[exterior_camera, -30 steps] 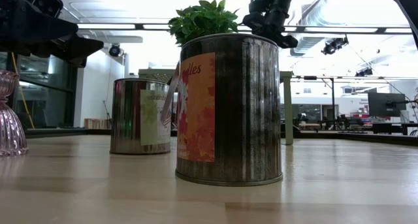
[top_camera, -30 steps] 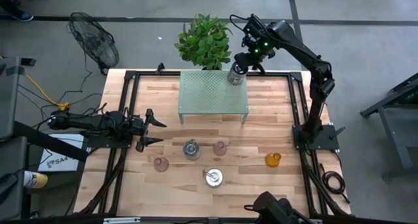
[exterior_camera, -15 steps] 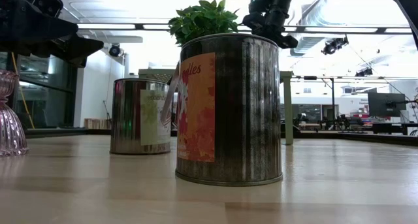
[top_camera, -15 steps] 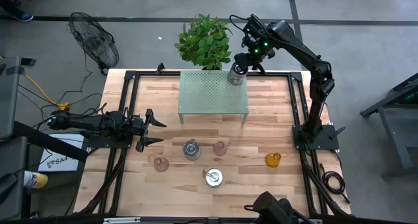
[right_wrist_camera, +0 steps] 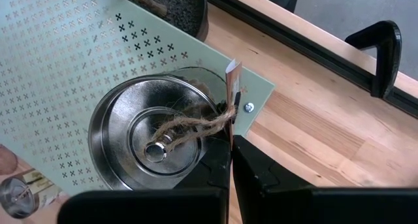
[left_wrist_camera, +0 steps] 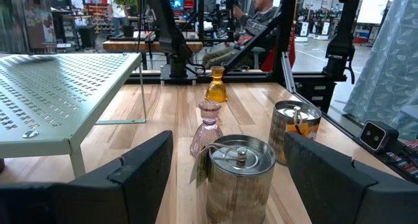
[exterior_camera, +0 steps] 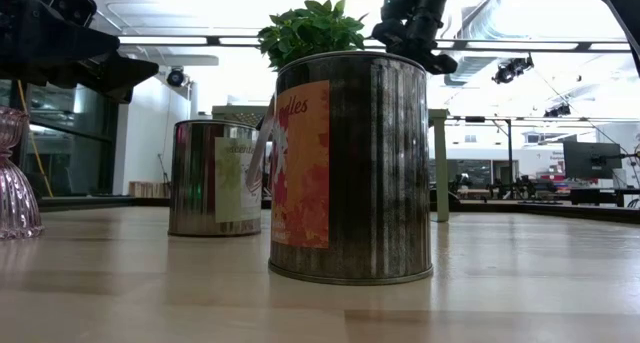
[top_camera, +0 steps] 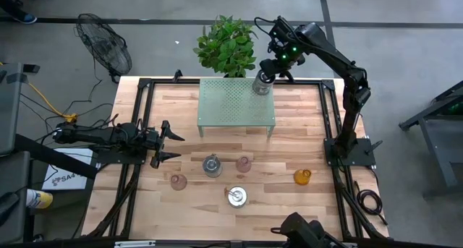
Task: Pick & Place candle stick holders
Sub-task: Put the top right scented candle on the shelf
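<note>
The right tool (right_wrist_camera: pixel 230 160), pinched shut on the card tag of a silver tin (right_wrist_camera: pixel 153 139) at the shelf's (top_camera: pixel 231 103) far right corner, holds a light, stiff, slippery can best taken by its rim, while the left tool (top_camera: pixel 168 143) gapes near the table's left edge.

Shelf: a green perforated metal shelf (top_camera: pixel 236 100) stood at the table's far middle.
Table: a pale wooden top (top_camera: pixel 296 143) lay inside a black frame.
Plant: a leafy potted plant (top_camera: pixel 226 45) sat just behind the shelf.
Fan: a floor fan (top_camera: pixel 105 53) stood off the table's far left corner.
Person: someone seated (left_wrist_camera: pixel 258 21), possibly at a workbench, showed in the room beyond.
</note>
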Robot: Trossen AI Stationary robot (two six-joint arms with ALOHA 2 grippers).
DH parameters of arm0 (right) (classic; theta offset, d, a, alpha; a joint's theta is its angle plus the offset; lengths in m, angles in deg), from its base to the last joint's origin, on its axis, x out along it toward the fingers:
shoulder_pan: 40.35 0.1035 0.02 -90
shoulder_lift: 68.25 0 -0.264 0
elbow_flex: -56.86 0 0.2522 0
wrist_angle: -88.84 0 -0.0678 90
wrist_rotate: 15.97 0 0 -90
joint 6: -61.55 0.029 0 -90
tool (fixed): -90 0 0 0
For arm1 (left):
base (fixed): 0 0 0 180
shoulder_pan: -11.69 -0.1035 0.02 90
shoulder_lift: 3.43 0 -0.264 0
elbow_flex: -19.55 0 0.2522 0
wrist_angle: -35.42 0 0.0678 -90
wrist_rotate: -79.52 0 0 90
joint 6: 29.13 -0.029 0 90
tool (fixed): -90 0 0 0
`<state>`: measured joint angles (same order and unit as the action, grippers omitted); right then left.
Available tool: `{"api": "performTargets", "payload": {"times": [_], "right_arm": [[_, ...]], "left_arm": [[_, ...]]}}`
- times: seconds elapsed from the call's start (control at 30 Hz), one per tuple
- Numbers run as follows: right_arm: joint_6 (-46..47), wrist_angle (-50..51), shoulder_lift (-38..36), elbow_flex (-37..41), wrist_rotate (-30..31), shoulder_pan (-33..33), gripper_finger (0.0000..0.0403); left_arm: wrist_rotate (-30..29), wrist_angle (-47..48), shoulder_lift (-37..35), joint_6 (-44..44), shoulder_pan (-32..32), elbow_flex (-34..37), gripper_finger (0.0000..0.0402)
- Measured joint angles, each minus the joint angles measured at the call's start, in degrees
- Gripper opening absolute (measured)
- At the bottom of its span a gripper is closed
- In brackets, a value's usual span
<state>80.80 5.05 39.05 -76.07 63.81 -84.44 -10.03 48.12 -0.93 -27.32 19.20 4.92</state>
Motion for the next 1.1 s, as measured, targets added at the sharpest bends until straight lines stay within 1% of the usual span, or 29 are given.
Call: {"api": "performTargets", "payload": {"times": [1.1], "right_arm": [[0.32,0.33,0.19,0.0,-0.16,1.33,0.0]], "left_arm": [[0.02,0.0,-0.02,0.0,0.0,0.0,0.0287]]}}
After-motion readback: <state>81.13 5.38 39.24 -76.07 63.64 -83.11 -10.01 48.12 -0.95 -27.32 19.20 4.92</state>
